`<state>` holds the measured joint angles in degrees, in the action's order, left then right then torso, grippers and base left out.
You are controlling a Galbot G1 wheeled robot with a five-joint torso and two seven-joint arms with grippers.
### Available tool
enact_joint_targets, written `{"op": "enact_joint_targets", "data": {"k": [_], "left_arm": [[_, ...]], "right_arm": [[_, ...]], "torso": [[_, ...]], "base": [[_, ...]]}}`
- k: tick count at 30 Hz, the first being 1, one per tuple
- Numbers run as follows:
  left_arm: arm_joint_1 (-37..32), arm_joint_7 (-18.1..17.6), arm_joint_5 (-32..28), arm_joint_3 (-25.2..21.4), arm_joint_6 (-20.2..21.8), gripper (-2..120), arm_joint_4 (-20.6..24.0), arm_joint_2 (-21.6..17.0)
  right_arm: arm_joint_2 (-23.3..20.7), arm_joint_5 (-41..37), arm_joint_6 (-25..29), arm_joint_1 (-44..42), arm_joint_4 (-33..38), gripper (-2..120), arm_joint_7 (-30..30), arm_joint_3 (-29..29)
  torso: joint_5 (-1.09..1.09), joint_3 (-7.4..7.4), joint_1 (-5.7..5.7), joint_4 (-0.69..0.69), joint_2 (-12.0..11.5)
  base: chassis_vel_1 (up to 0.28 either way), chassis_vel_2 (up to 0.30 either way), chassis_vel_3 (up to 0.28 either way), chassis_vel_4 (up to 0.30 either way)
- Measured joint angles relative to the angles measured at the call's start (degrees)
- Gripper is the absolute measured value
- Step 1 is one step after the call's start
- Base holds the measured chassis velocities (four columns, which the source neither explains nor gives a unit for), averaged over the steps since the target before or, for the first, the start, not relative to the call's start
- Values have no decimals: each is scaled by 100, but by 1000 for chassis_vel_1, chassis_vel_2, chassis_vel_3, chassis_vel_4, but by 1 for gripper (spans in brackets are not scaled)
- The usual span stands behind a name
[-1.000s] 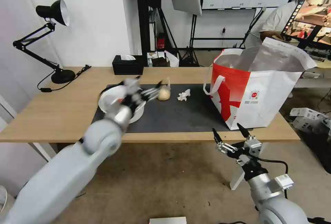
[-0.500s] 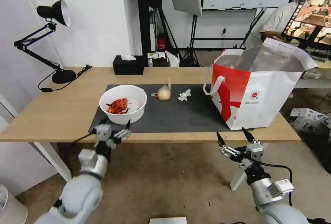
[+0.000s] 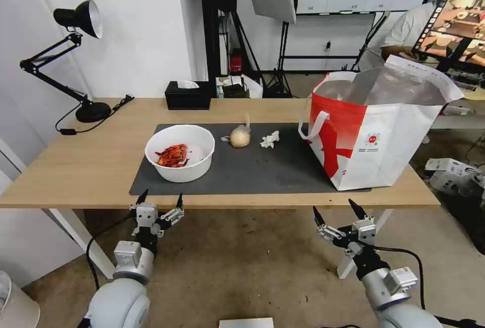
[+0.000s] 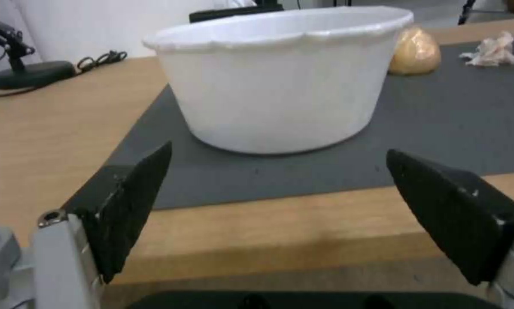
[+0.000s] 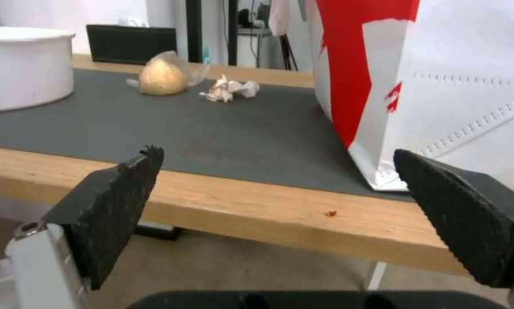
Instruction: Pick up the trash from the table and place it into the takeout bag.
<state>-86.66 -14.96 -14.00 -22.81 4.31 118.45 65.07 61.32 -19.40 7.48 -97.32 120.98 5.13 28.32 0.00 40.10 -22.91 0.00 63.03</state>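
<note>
On the dark mat of the table (image 3: 81, 166) stand a white round bowl (image 3: 180, 152) with red food scraps, a small knotted clear bag (image 3: 240, 136) holding a beige lump, and a crumpled white tissue (image 3: 270, 139). The red-and-white takeout bag (image 3: 376, 131) stands open at the table's right end, foil lining showing. My left gripper (image 3: 159, 201) hangs open just below the table's front edge, in front of the bowl (image 4: 280, 81). Open as well, my right gripper (image 3: 333, 209) sits below the front edge near the takeout bag (image 5: 440, 86).
A black desk lamp (image 3: 76, 60) stands at the table's far left with its cable trailing. A black tissue box (image 3: 187, 95) sits at the back edge. Stands, boards and boxes fill the room behind and to the right. Bare floor lies below both grippers.
My left arm has drawn back from over the bowl to below the table's front edge, its gripper empty. The right gripper has moved down a little.
</note>
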Motion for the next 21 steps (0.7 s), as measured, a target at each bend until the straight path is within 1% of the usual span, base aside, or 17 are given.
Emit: {"op": "enact_joint_targets", "data": {"k": [6,9,10,12,13,14,15,16,17,18,19,20,21], "left_arm": [[113,3,-19,25,5,100,-117,3],[132,5,-39,47,7,100,-152,-4],[132,5,-39,47,7,100,-152,-4],[140,4,-69,54,8,100,-153,-18],[148,3,-104,43,14,100,-143,-32],[148,3,-104,43,14,100,-143,-32],[155,2,-128,35,18,100,-128,-42],[163,-1,-152,23,31,100,-102,-56],[164,-3,-171,11,44,100,-78,-66],[164,-3,-171,11,44,100,-78,-66],[165,-9,-190,-6,53,100,-61,-73],[165,-10,-210,-34,57,100,-43,-80],[163,-12,-229,-70,59,100,-22,-86]], "right_arm": [[-20,-27,-1,61,-52,100,5,-72],[-226,-364,-92,365,-57,100,-4,-281],[-226,-364,-92,365,-57,100,-4,-281],[-411,-631,-224,715,-60,100,-40,-487],[-587,-832,-347,1054,-101,100,-61,-710],[-587,-832,-347,1054,-101,100,-61,-710],[-704,-985,-429,1348,-164,100,-70,-887],[-851,-1149,-507,1728,-255,100,-77,-1096],[-1000,-1294,-559,2110,-412,100,-79,-1315],[-1000,-1294,-559,2110,-412,100,-79,-1315],[-1101,-1369,-583,2467,-598,100,-83,-1561],[-1157,-1403,-597,2820,-785,100,-80,-1800],[-1185,-1441,-610,3156,-945,100,-64,-2012]], "torso": [[0,0,0,-1,-1],[-1,0,0,-1,-1],[-1,0,0,-1,-1],[-1,0,0,-1,-1],[-2,1,0,0,-1],[-2,1,0,0,-1],[1,1,0,0,-2],[1,1,-1,2,-1],[0,1,-1,2,-2],[0,1,-1,2,-2],[-3,1,-1,2,-1],[1,1,-1,-1,-2],[1,1,-1,-1,-1]], "base": [[0,0,0,0],[0,0,0,0],[0,0,0,0],[0,0,0,0],[0,0,0,0],[0,0,0,0],[0,0,0,0],[0,0,0,0],[0,0,0,0],[0,0,0,0],[0,0,0,0],[0,0,0,0],[0,0,0,0]]}}
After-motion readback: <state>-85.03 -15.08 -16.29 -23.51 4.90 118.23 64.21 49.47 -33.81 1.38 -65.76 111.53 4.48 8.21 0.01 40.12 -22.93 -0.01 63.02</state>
